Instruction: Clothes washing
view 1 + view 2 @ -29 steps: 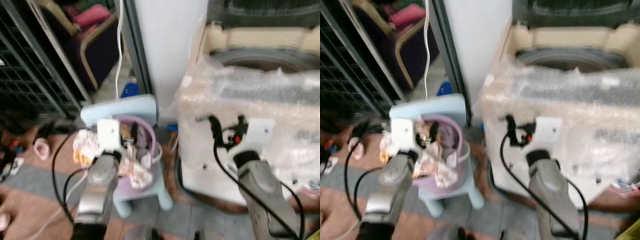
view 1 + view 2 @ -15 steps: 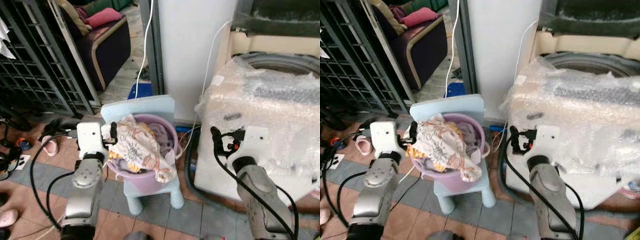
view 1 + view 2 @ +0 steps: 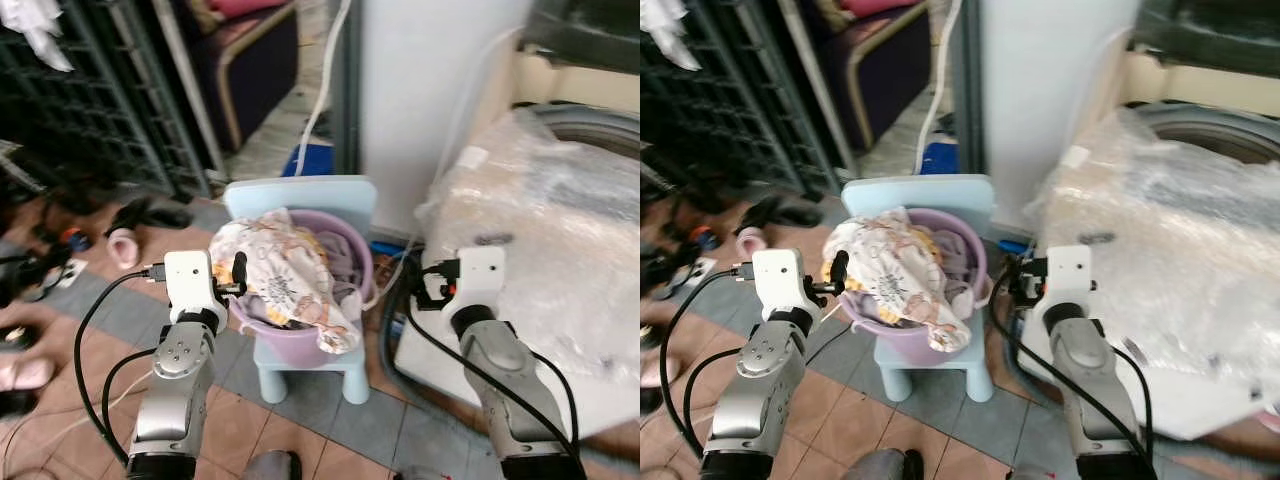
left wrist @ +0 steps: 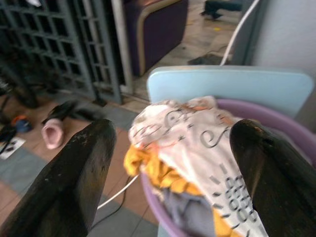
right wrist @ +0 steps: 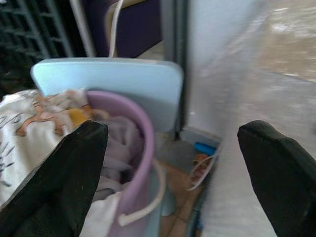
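Robot facing a tub of laundry on a small chair, beside a plastic-wrapped washer.

The washer (image 3: 560, 230), under clear wrap, stands on the robot's right, its drum rim showing at the top. Just left of it a pale blue chair (image 3: 300, 200) carries a purple tub (image 3: 300, 340) heaped with clothes (image 3: 290, 280); a patterned white and yellow cloth spills over the near rim. The left claw (image 4: 168, 163) hovers just beside the tub's left rim, fingers spread wide and empty. The right claw (image 5: 173, 173) hangs between tub and washer, also released and empty. The clothes look soft, light and floppy, likely to trail; I would pinch a thick fold at the heap's top, not the hanging edge.
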You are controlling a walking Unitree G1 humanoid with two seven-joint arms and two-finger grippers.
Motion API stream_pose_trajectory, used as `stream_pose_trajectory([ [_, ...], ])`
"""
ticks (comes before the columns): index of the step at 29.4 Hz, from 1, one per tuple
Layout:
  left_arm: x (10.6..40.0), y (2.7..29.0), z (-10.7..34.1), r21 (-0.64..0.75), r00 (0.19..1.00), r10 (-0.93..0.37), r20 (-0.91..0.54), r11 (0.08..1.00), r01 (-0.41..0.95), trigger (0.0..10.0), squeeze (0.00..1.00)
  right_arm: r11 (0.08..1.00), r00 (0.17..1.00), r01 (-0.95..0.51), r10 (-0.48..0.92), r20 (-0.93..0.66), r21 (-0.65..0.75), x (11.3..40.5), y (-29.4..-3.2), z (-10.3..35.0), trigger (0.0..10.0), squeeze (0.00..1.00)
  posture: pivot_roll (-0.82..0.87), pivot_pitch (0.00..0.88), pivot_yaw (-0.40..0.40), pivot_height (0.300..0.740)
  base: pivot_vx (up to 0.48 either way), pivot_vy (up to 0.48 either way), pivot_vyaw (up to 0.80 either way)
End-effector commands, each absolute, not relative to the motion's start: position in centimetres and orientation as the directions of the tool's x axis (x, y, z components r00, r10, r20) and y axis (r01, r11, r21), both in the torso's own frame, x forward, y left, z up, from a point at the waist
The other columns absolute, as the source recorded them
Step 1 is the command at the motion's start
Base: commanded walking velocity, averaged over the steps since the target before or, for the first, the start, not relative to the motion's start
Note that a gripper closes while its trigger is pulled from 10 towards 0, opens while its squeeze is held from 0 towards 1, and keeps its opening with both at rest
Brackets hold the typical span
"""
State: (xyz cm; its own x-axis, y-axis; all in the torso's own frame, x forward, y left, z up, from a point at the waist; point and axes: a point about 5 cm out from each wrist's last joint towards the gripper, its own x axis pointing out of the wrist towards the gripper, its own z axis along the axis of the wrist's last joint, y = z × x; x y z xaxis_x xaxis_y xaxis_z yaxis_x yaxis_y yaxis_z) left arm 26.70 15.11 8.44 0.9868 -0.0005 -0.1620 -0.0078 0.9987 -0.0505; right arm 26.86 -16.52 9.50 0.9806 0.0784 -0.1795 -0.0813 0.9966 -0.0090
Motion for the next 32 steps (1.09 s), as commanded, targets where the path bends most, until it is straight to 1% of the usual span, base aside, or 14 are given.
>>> stream_pose_trajectory([
  [1,26.7,15.3,8.4,-0.046,0.985,0.000,-0.170,0.999,-0.008,10.0,0.00,0.995,0.975,-0.095,0.091,-0.201,-0.011,26.9,-16.3,9.1,10.0,0.81,-0.07,0.016,0.085,0.740,0.000,0.000,0.00],
  [2,26.6,15.3,8.4,-0.040,0.984,-0.007,-0.176,0.999,0.000,10.0,0.00,0.994,0.972,-0.112,0.112,-0.207,0.012,27.1,-16.1,8.9,10.0,0.49,-0.07,0.016,0.085,0.740,0.000,0.000,0.00],
  [3,26.6,15.3,8.4,-0.036,0.984,-0.008,-0.177,0.999,0.001,10.0,0.00,0.993,0.970,-0.115,0.111,-0.215,-0.005,27.2,-16.2,8.8,10.0,0.07,-0.07,0.020,0.082,0.740,0.000,0.000,0.00],
  [4,26.6,15.3,8.4,-0.035,0.984,-0.007,-0.178,0.999,0.001,10.0,0.00,0.993,0.969,-0.113,0.103,-0.226,-0.028,27.3,-16.3,8.6,10.0,0.00,-0.07,0.020,0.082,0.740,0.000,0.000,0.00],
  [8,26.7,15.6,8.7,-0.031,0.984,-0.008,-0.180,1.000,0.002,10.0,0.00,0.994,0.963,-0.086,0.065,-0.260,-0.070,27.9,-16.9,8.1,10.0,0.00,-0.04,0.037,0.091,0.740,0.000,0.000,0.00],
  [10,26.7,15.7,9.0,-0.025,0.985,-0.010,-0.173,1.000,0.006,10.0,0.00,0.992,0.963,-0.104,0.083,-0.257,-0.070,28.2,-16.8,8.2,10.0,0.00,-0.04,0.049,0.094,0.740,0.000,0.000,0.00],
  [11,26.7,16.3,9.5,-0.018,0.987,0.003,-0.160,1.000,-0.006,10.0,0.00,0.982,0.965,-0.159,0.133,-0.225,-0.103,28.7,-16.3,8.7,10.0,0.00,-0.03,0.069,0.101,0.740,0.000,0.000,0.80],
  [12,26.6,16.7,9.6,-0.013,0.987,0.015,-0.160,1.000,-0.017,10.0,0.00,0.978,0.969,-0.166,0.139,-0.202,-0.125,29.1,-16.1,9.1,10.0,0.00,-0.03,0.069,0.101,0.740,0.000,0.000,0.80],
  [16,26.6,16.9,9.8,-0.002,0.987,0.021,-0.160,1.000,-0.022,10.0,0.00,0.978,0.974,-0.165,0.142,-0.179,-0.125,29.5,-15.7,9.6,10.0,0.00,-0.02,0.086,0.098,0.740,0.000,0.000,0.80],
  [20,26.5,16.1,9.7,-0.021,0.986,-0.003,-0.167,1.000,-0.001,10.0,0.00,0.985,0.970,-0.166,0.154,-0.191,-0.052,29.4,-14.8,9.3,10.0,0.00,-0.02,0.096,0.096,0.740,0.000,0.000,0.70],
  [25,26.4,15.7,9.5,-0.024,0.984,-0.018,-0.177,1.000,0.014,10.0,0.00,0.987,0.967,-0.154,0.140,-0.215,-0.050,29.4,-15.0,8.8,10.0,0.00,-0.03,0.091,0.094,0.740,0.000,0.000,0.00],
  [27,26.3,15.7,9.5,-0.021,0.983,-0.019,-0.183,1.000,0.015,10.0,0.00,0.981,0.973,-0.146,0.119,-0.199,-0.127,29.6,-15.1,9.0,10.0,0.00,-0.03,0.093,0.091,0.740,0.249,0.000,0.00],
  [30,26.2,15.8,9.4,-0.019,0.982,-0.019,-0.186,1.000,0.016,10.0,0.00,0.978,0.963,-0.197,0.180,-0.199,-0.067,29.4,-14.4,8.9,10.0,0.00,-0.03,0.091,0.088,0.740,0.255,0.000,0.00],
  [32,26.1,15.8,9.3,-0.020,0.982,-0.018,-0.189,1.000,0.014,10.0,0.00,0.977,0.962,-0.194,0.173,-0.211,-0.084,29.4,-14.3,8.7,10.0,0.00,-0.02,0.090,0.087,0.740,0.281,0.000,0.00],
])
